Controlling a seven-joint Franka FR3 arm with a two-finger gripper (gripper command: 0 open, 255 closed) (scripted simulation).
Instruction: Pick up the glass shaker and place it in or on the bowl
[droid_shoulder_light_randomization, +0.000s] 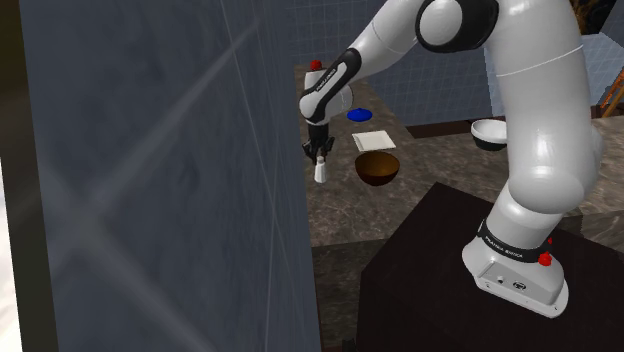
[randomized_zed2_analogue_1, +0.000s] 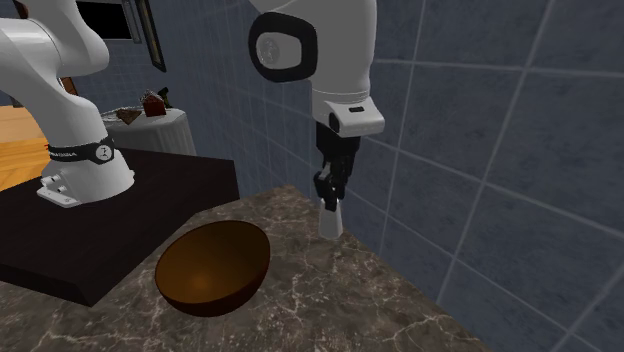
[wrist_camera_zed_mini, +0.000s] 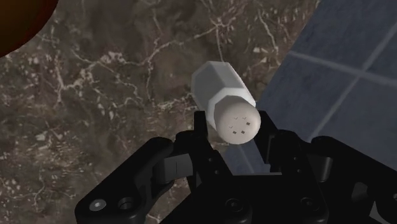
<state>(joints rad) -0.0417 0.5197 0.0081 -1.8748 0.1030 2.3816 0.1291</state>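
White arm (droid_shoulder_light_randomization: 540, 130) reaches down, tool (randomized_zed2_analogue_1: 330, 202) clamped on the shaker (wrist_camera_zed_mini: 219, 86).

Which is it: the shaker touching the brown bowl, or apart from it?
Apart. The second exterior view shows a bare strip of marble counter between the white shaker and the brown bowl.

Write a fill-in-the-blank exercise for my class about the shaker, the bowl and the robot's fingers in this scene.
1. The shaker is ____ in colour.
2. The brown bowl on the counter holds ____.
3. The black fingers clasp the ____ between them.
4. The wall behind the shaker is covered in blue-grey ____.
Missing words: white; nothing; shaker; tiles.
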